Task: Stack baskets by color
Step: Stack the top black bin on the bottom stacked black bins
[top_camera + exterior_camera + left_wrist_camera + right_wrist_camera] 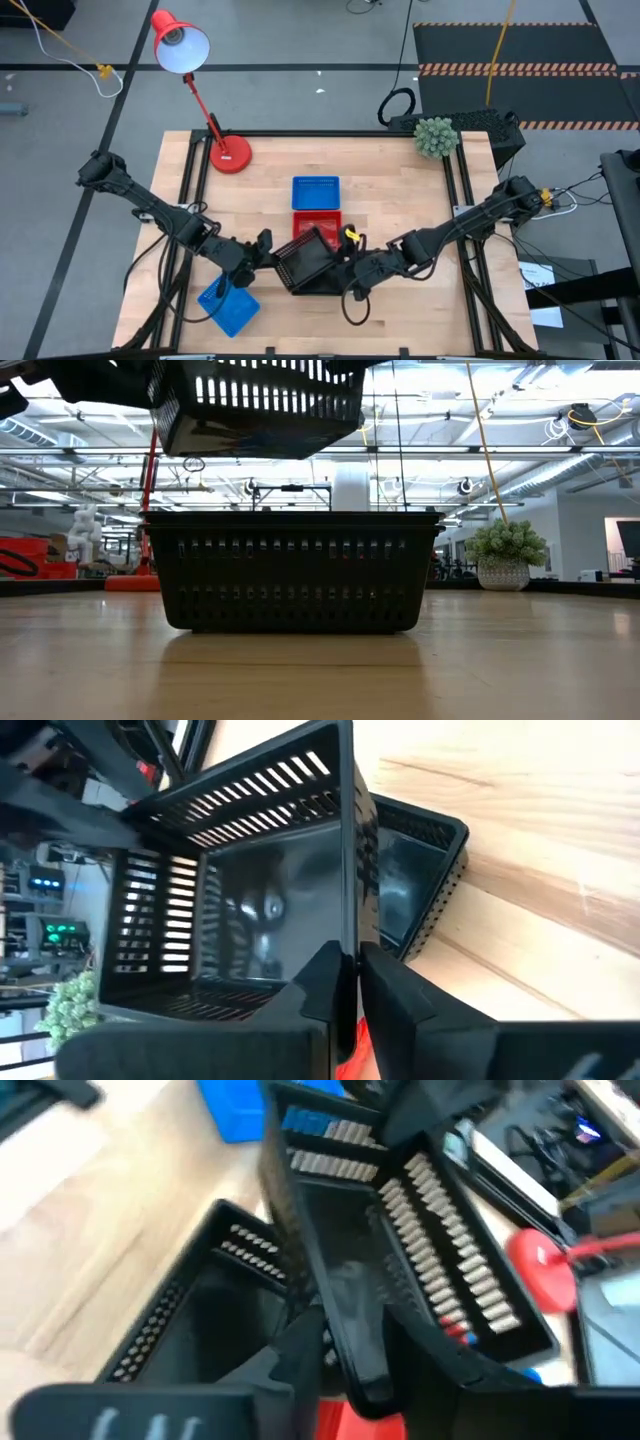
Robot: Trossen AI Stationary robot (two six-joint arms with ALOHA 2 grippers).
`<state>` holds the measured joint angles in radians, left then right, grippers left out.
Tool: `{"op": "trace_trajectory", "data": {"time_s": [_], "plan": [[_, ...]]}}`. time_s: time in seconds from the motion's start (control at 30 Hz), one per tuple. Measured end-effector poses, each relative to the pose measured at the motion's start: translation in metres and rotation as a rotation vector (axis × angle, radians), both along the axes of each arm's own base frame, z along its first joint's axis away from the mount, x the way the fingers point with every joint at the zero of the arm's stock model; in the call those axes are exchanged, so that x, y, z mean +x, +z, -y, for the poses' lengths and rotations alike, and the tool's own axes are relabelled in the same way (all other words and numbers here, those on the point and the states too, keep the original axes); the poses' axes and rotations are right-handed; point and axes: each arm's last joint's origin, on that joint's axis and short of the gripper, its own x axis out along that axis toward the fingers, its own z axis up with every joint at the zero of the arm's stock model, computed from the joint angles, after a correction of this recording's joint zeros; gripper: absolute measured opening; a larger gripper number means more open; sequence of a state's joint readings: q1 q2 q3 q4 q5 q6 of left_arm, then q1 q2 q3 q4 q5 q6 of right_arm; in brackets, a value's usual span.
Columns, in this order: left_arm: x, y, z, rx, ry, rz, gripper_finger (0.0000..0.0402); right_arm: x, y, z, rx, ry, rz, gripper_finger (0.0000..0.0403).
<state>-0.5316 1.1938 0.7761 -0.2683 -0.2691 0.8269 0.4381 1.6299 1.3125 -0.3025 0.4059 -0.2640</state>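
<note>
The wooden desk (400, 200) carries everything, and the black basket standing on the desk (292, 570) near its front edge serves as the landmark. Directly above that basket hangs a second black basket (255, 405), lifted clear of it and tilted, with a clear gap between the two in the low view. From overhead the raised one covers most of the lower one.

A red desk lamp (200, 90) stands well behind the landmark toward the desk's far left corner, and a small potted plant (435, 136) sits at the far right corner.

Just behind the landmark lies a red basket (317, 222), and behind that, touching or nearly so, a blue basket (315, 191). Another blue basket (229, 309) rests to the landmark's left by the front edge, under the left arm.

The left gripper (345, 985) meets the raised basket from the left, its fingers closed on the rim wall. The right gripper (350, 1360) comes in from the right, its fingers set either side of the same basket's opposite wall, closing on it.
</note>
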Motion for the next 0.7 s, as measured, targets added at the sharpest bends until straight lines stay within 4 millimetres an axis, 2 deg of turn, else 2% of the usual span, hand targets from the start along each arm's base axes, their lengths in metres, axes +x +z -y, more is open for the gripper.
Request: {"op": "trace_trajectory", "data": {"time_s": [0.2,0.47,0.6,0.7], "plan": [[0.004,0.006,0.002,-0.034,-0.004,0.07,0.0033,-0.001,-0.001,-0.002,0.009,0.077,-0.024,0.0049],[0.004,0.006,0.002,-0.035,-0.004,0.074,0.0014,-0.001,-0.001,-0.002,0.002,0.085,-0.032,0.0012],[0.006,0.009,0.002,-0.064,0.043,0.11,0.0043,-0.001,-0.001,-0.002,0.012,0.08,-0.033,0.0005],[0.009,0.014,0.002,-0.119,0.143,0.171,0.0077,-0.001,-0.002,-0.002,0.038,0.059,-0.036,0.0005]]}}
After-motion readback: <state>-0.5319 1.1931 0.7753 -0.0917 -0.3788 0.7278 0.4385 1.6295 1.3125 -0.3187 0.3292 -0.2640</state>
